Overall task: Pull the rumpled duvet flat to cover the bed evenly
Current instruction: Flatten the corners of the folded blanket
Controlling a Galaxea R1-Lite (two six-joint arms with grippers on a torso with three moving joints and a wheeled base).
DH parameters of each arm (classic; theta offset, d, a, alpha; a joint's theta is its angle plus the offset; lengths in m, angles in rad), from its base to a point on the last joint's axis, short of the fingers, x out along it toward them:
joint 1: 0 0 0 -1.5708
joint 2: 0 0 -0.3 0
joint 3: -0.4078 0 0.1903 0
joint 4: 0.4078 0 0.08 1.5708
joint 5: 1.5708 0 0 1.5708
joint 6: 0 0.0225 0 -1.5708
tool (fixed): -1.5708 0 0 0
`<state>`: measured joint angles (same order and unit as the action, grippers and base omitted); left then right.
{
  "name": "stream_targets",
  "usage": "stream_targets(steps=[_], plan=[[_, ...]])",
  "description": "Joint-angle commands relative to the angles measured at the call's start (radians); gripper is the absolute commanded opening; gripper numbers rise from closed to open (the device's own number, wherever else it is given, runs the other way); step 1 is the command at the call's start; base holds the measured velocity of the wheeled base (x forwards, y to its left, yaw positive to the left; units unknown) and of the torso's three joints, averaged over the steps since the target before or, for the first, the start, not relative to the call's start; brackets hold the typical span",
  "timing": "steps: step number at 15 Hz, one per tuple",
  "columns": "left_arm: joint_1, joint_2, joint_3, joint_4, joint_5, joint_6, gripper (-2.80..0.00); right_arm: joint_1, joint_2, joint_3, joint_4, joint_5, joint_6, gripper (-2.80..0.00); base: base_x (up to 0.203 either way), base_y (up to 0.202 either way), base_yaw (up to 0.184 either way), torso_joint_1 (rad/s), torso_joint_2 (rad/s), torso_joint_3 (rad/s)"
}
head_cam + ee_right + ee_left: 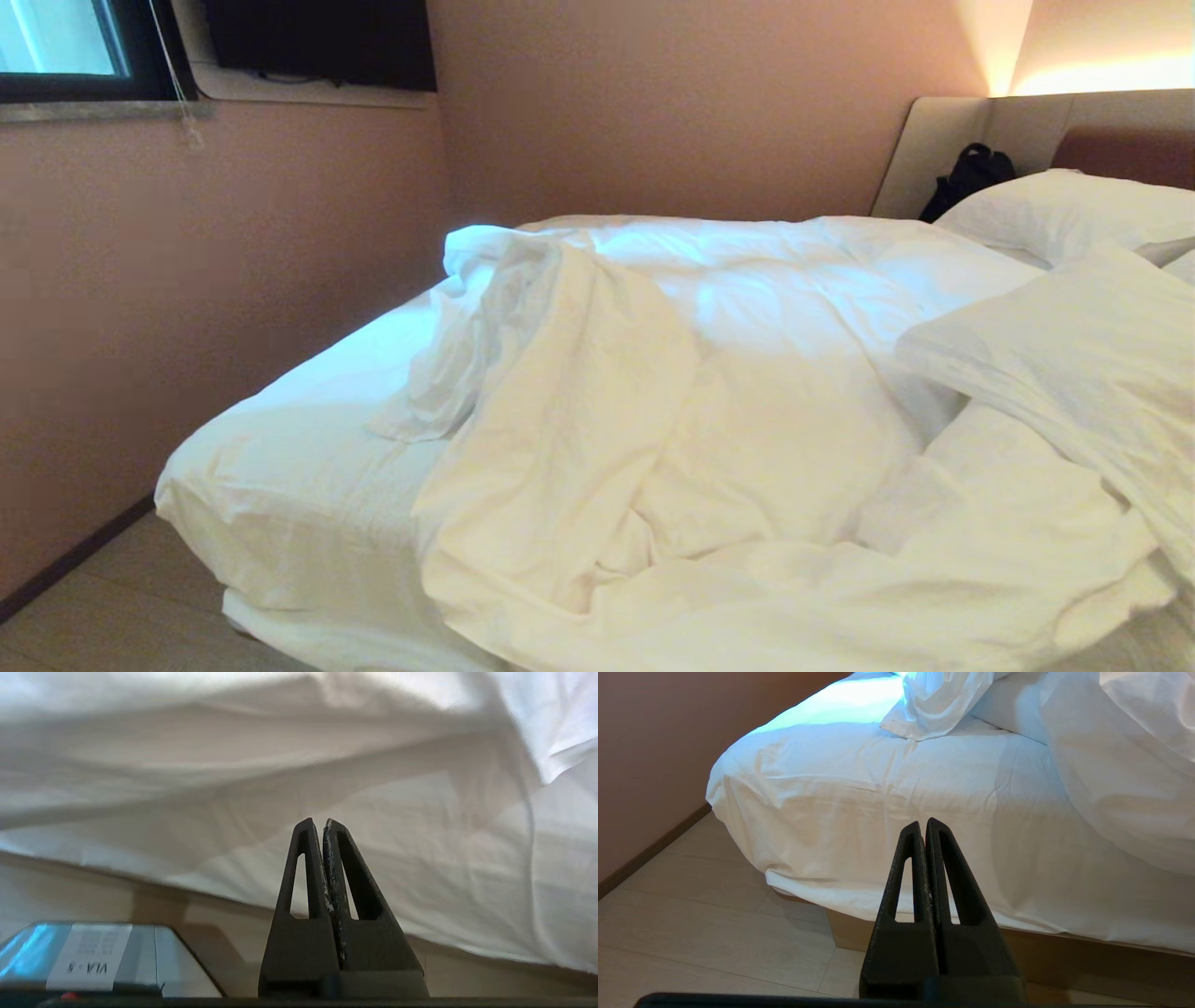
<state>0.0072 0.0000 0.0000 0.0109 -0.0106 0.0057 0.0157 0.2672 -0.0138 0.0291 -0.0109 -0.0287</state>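
A: Left claw (923, 828)?
B: Clenched, fingers pressed together, nothing between them. Parked low at the bed's foot end, tips aimed at the sheeted mattress side (878, 812). Not touching it. Pale floor (691, 933) below and to one side of the claw.

A: Right claw (316, 826)?
B: Also clenched, empty. Close in front of hanging white fabric (373, 812), apart from it. Cannot tell if sheet or duvet there. Grey box with a white label (88, 956) just beside the claw's base.

A: Duvet (728, 420)?
B: Rumpled, heaped on the bed (280, 467), beyond and above both claws. One fold standing up in a ridge, a loose corner (915, 723) lying on bare sheet beyond the left claw's tips. Near edge spilling over the bed's side. Foot-end part of the mattress uncovered.

A: Neither claw in the head view?
B: Correct, wrist views only.

A: Rest?
B: Pillows (1074, 215) at the far end, well away from both claws, one (1074, 373) lying on the duvet. Beige headboard (943, 140) behind, black bag (971, 177) against it. Wooden base (1064, 956) under the sheet, past the left claw. Pink wall (187, 280) along the bed's far side, window (56, 47) and dark screen (317, 42) up on the wall past the foot end.
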Motion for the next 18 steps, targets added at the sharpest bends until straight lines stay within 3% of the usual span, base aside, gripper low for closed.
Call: stream_targets(steps=[1, 18], plan=[[0.0, 0.0, 0.0, 0.0, 0.0, 0.0, -2.8, 0.0, -0.085, 0.0, 0.0, -0.001, 0.0, -2.8, 0.0, 0.0, 0.0, 0.0, 0.0, 0.0], [0.0, 0.0, 0.0, 0.0, 0.0, 0.0, -2.8, 0.0, -0.267, 0.005, -0.02, -0.001, 0.004, -2.8, 0.0, 0.0, 0.0, 0.0, 0.0, 0.0]])
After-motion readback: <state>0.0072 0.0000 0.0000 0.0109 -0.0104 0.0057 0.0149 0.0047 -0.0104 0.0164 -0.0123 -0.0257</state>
